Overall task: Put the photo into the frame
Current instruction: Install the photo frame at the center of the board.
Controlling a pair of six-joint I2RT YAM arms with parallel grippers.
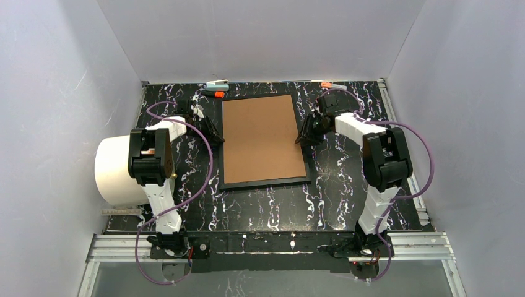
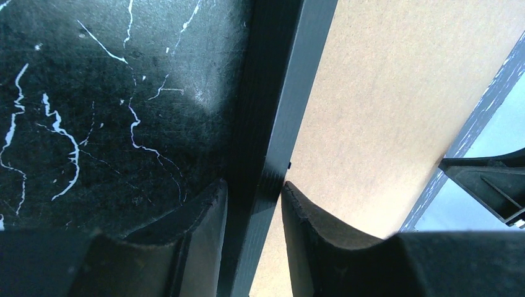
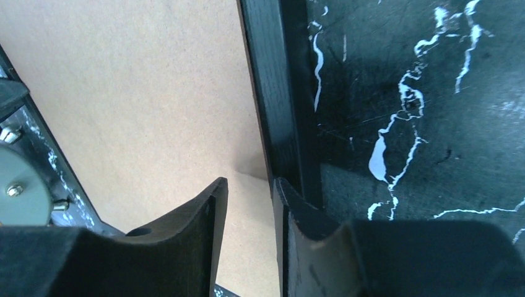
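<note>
- The left gripper (image 2: 254,185) has its fingers (image 2: 201,241) set narrowly astride the left long rail of the frame (image 2: 275,111), which fills the gap. One finger stands on the table (image 2: 93,93) side, the other on the backing board (image 2: 384,93) side.
- The right gripper (image 3: 249,182) has its fingers (image 3: 192,241) slightly apart and grips nothing. The board shows in the gap, and the outer finger overlaps the right rail.
- The board fills the frame's opening and hides whatever lies beneath. Both wrist views cut the frame to a strip of rail.
- The frame lies flat between the two grippers, its long axis running away from the arm bases.
</note>
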